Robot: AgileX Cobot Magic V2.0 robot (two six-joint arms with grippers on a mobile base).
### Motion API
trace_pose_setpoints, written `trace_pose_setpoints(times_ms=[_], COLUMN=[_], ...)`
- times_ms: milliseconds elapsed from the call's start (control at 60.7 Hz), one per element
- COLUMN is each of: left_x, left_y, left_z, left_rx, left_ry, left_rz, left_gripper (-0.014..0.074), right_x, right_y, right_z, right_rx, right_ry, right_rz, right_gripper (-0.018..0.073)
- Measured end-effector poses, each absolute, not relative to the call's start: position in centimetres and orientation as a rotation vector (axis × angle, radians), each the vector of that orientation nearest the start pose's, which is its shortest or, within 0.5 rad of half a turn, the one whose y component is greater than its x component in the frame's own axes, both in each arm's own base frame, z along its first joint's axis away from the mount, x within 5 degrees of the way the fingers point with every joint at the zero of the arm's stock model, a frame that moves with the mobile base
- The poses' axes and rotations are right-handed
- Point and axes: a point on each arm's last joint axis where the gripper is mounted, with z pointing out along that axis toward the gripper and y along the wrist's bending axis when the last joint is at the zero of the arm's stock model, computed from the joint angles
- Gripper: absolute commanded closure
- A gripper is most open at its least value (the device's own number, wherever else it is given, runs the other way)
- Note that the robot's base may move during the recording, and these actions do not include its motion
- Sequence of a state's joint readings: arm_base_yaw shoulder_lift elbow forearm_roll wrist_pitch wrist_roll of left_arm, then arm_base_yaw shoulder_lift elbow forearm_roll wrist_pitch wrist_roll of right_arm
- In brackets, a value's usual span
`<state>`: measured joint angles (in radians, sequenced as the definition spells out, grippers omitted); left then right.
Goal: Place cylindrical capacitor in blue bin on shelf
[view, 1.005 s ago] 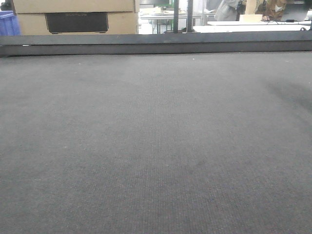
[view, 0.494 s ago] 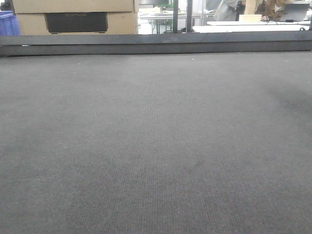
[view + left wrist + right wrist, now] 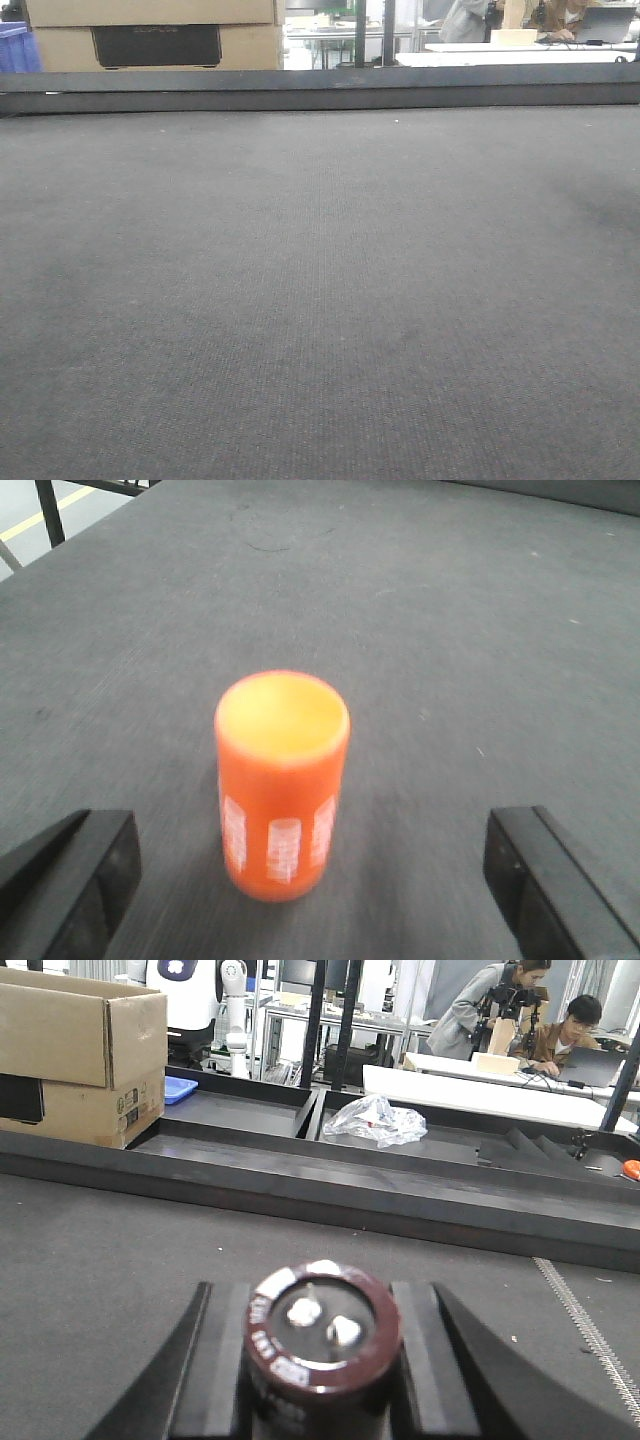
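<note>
In right tool [image 3: 320, 1355], cylindrical capacitor [image 3: 322, 1328]

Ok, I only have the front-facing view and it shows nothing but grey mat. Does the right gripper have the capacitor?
Observer: Yes. The right wrist view shows the right gripper closed on the capacitor, its two terminals facing the camera.
Operator: And the left arm?
Observer: The left gripper is open, holding nothing; an orange cylinder stands upright on the mat between its fingers, touching neither.
Operator: Any shelf in sight?
Observer: No; the right wrist view shows black troughs, a cardboard box and a blue tray beyond the mat.
</note>
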<state>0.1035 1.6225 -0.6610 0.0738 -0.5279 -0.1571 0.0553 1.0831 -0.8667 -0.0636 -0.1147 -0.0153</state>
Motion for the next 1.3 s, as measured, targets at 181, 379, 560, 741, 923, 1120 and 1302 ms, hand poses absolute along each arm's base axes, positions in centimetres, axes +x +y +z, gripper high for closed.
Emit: trace_pose_setpoints(times_ms=[181,379,560,741,923,1120,1302], left_x=[34.5,36.4,37.2,37.5,37.5,37.0,35.4], left_y=[3.3,4.0,4.6,4.6,4.6,4.5,2.5], left_z=[17.9,16.2,15.4,14.8,14.8,17.0,22.9], left_rx=[-0.167,-0.186,-0.198,-0.199,-0.198,-0.17,-0.095], left_ry=[1.923,1.945,1.95,1.958,1.954,1.957,1.931], left_rz=[-0.029,-0.021,-0.014,-0.014,-0.015,-0.006,-0.011], left_gripper=[-0.0006,-0.0006,-0.0001,0.0195,0.0613,0.0708,0.0708], right_x=[24.4,24.4,24.4,24.4,24.4,24.4,24.3], right_y=[1.4,1.4,1.4,1.4,1.4,1.4,1.3], right_z=[37.9,37.8,37.8,37.8,37.8,37.6,36.8], right_rx=[-0.112,-0.112,-0.112,-0.112,-0.112,-0.112,-0.114], right_ry=[1.582,1.585,1.587,1.589,1.589,1.603,1.692], right_rz=[-0.012,-0.012,-0.013,-0.013,-0.013,-0.013,-0.017], right_gripper=[0.0659,0.0659,0.0659,0.0659,0.0659,0.0659,0.0659])
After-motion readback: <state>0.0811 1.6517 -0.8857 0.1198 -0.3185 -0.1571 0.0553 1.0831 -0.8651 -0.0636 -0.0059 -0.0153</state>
